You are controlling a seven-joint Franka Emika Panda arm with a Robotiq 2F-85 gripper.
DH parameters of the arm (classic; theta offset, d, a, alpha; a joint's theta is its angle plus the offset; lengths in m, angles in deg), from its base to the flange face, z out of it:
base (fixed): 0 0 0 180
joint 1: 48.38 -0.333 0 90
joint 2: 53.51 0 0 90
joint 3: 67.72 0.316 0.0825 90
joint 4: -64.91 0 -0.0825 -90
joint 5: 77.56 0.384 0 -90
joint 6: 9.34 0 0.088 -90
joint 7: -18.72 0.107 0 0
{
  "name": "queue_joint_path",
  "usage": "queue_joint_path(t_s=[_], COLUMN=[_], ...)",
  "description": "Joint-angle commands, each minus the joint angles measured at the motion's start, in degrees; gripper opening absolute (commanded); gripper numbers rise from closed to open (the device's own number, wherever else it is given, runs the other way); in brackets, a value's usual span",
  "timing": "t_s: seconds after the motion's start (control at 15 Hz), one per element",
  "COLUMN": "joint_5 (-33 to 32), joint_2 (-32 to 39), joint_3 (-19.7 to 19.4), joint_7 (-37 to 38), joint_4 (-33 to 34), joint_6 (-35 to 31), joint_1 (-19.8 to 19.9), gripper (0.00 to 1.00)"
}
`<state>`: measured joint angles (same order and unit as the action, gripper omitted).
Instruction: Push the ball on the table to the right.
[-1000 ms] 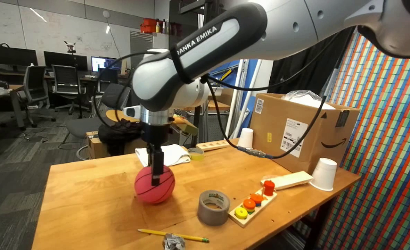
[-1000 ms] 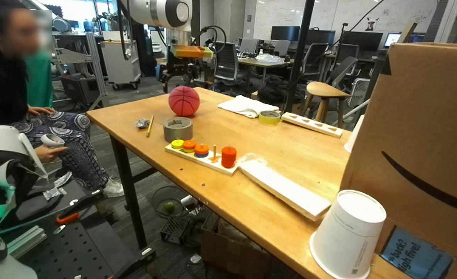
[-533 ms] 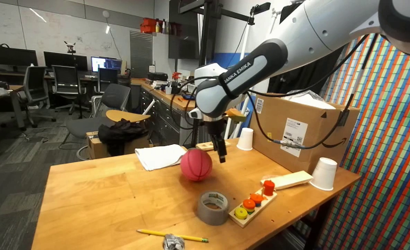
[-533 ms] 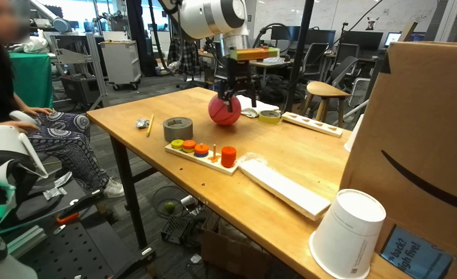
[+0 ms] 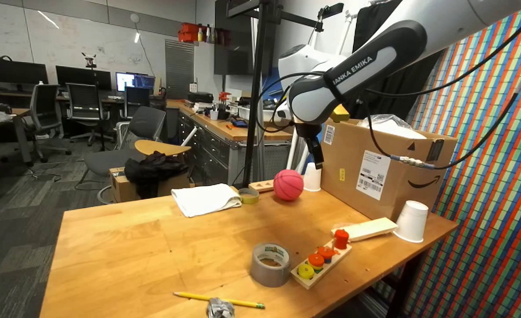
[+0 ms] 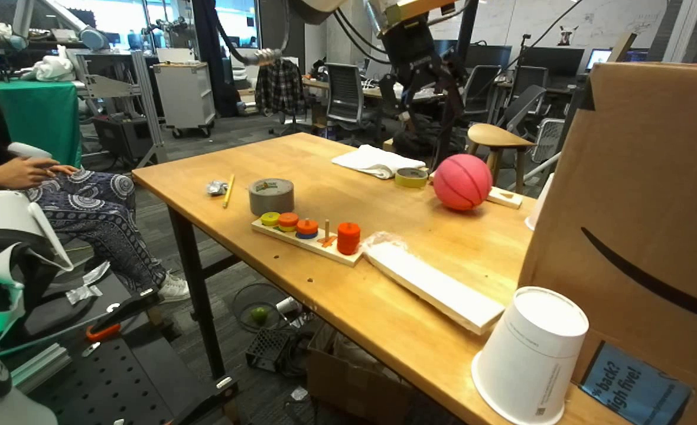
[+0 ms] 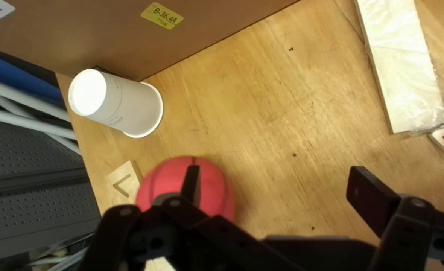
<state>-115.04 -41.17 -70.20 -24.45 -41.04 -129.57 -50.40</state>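
The pink ball with dark seam lines (image 5: 288, 185) rests on the wooden table (image 5: 163, 247) near its back edge, close to the white cup. It also shows in an exterior view (image 6: 462, 182) and in the wrist view (image 7: 216, 180), partly covered by one finger. My gripper (image 5: 318, 164) is raised above the table, up and to the right of the ball there. In an exterior view my gripper (image 6: 426, 118) is above and left of the ball. In the wrist view my gripper (image 7: 274, 173) has its fingers wide apart with bare table between them. It holds nothing.
A white cup (image 5: 312, 177) and a large cardboard box (image 5: 362, 163) stand close beyond the ball. A wooden strip (image 6: 504, 198) lies behind it. Yellow tape (image 5: 248, 195), a cloth (image 5: 205, 199), grey tape (image 5: 270, 265) and a ring stacker (image 5: 322, 263) lie on the table.
The ball has rolled across the table toward the box, past the cloth and the yellow tape. My gripper has moved the same way and risen away from the table.
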Motion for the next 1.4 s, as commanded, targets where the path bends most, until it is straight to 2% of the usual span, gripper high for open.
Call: queue_joint_path(t_s=[0.0, 0.4, 0.73, 1.33], joint_5=[0.0, 4.3, 12.0, 21.1], joint_2=[-8.7, -13.0, -12.2, -12.1], joint_3=[3.4, 8.3, 11.0, 10.8], joint_7=[3.0, 2.6, 0.6, -2.2], joint_4=[-8.8, -15.6, -16.9, -17.5], joint_6=[-0.1, -0.9, -2.8, -1.5], joint_1=[-1.2, -3.8, -6.2, -5.9], gripper=[1.0, 1.0, 1.0, 1.0])
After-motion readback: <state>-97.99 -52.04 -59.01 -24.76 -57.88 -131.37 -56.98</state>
